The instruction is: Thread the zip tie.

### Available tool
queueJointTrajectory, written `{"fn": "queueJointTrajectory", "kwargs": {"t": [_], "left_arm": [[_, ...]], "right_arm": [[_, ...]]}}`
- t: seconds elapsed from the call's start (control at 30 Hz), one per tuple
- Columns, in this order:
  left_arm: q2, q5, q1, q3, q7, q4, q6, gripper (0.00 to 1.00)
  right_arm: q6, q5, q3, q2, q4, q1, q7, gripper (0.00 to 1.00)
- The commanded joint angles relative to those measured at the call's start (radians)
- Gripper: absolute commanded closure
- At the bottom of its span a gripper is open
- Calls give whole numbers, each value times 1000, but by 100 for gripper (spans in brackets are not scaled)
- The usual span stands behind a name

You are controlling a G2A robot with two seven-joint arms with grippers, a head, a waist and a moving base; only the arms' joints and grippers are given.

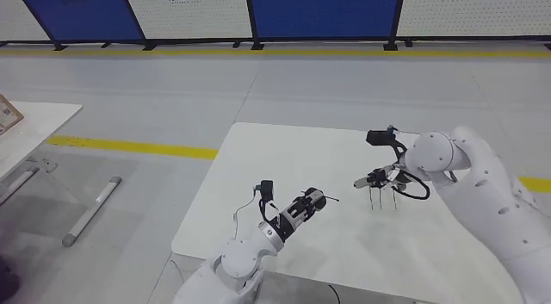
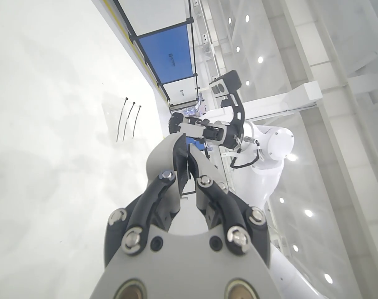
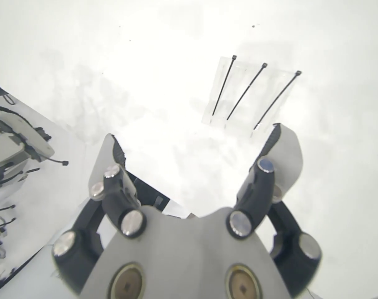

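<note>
Over the right half of the table (image 1: 258, 175), the right gripper (image 3: 195, 133) hangs with its jaws spread wide and nothing in them. It sits just short of three spare ties (image 3: 245, 92) laid side by side on a clear sheet (image 3: 262, 94). Nearer the front edge, the left gripper (image 2: 186, 144) is clamped tight. The zip tie (image 3: 59, 162) pokes out of it, head end free in the air, up off the table. The two grippers are well apart.

Here's where it could come unstuck. That tie is thin and springy, and only a short length seems pinched. A nudge from the other arm could swing it in the pads or pop it out altogether.

Threading needs the tail to meet a tiny slot in the head, so with the angle slightly off the tip will skate past or buckle. I can't tell how the head is turned. If the ratchet side faces the wrong way, the tail won't lock.

And if the right gripper goes for a spare? Those lie flat and close together on a slick sheet. Wide jaws could scoop two, drag the sheet, or flick one away. Two grippers closing on one small thing also risk knocking fingers.
</note>
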Motion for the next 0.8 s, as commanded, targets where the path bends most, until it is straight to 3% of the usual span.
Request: {"fn": "queueJointTrajectory", "kwargs": {"t": [0.0, 0.33, 0.43, 0.57, 0.77], "left_arm": [[0, 0, 0, 0, 0, 0, 0, 100], [0, 0, 0, 0, 0, 0, 0, 100], [0, 0, 0, 0, 0, 0, 0, 100], [0, 0, 0, 0, 0, 0, 0, 100], [0, 0, 0, 0, 0, 0, 0, 100]], "right_arm": [[9, 4, -2, -3, 11, -4, -11, 0], [9, 4, -2, -3, 11, -4, -11, 0], [-22, 17, 9, -1, -10, -30, -58, 0], [-9, 23, 76, 20, -60, -93, -164, 0], [-5, 11, 197, 69, -207, -245, -239, 0]]}}
